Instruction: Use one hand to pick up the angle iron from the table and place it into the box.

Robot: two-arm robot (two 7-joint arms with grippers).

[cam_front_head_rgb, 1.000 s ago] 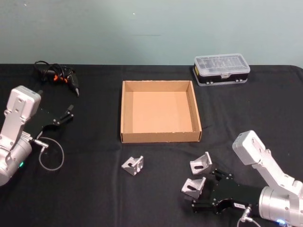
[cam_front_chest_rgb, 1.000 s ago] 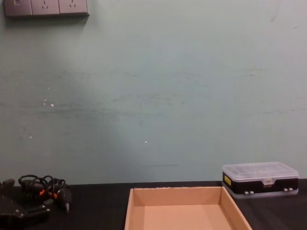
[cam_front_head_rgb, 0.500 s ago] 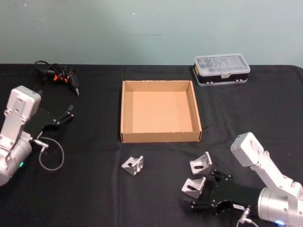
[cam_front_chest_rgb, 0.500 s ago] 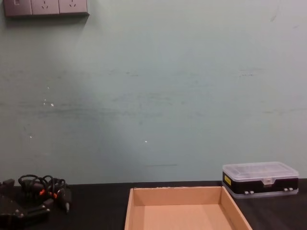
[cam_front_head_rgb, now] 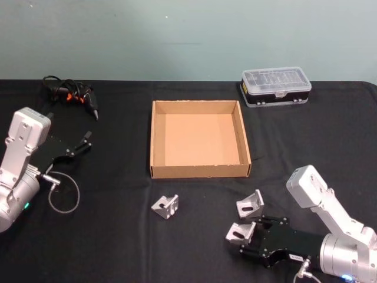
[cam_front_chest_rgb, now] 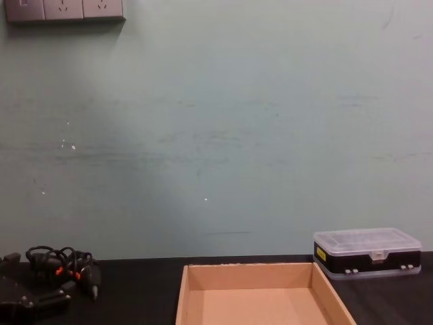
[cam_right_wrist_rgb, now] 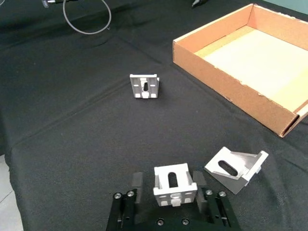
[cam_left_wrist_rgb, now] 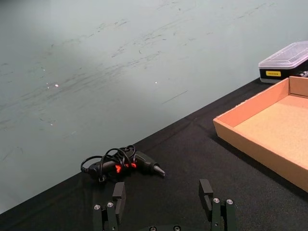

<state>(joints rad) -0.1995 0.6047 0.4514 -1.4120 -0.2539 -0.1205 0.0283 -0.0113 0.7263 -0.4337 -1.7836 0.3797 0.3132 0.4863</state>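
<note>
Three silver angle irons lie on the black table [cam_front_head_rgb: 118, 236] in front of the tan cardboard box [cam_front_head_rgb: 154, 141]. My right gripper [cam_front_head_rgb: 251, 234] is low at the near right. Its fingers [cam_right_wrist_rgb: 137, 185] are closing around the nearest angle iron [cam_right_wrist_rgb: 173, 185], which still rests on the table. A second angle iron [cam_front_head_rgb: 250, 203] lies just beyond it, and a third [cam_front_head_rgb: 165, 206] sits to the left. The box [cam_right_wrist_rgb: 226, 89] is open-topped with nothing inside. My left gripper [cam_front_head_rgb: 82, 141] is parked at the far left, open.
A clear-lidded black-and-yellow plastic case [cam_front_head_rgb: 275, 86] stands behind the box at the right. A black tool with a coiled cable [cam_front_head_rgb: 73, 94] lies at the back left. A loop of grey cable [cam_front_head_rgb: 62, 197] hangs by the left arm.
My right gripper's fingers have drawn closer together around the nearest angle iron, which sat between wide-open fingers before. The left arm has not moved.
</note>
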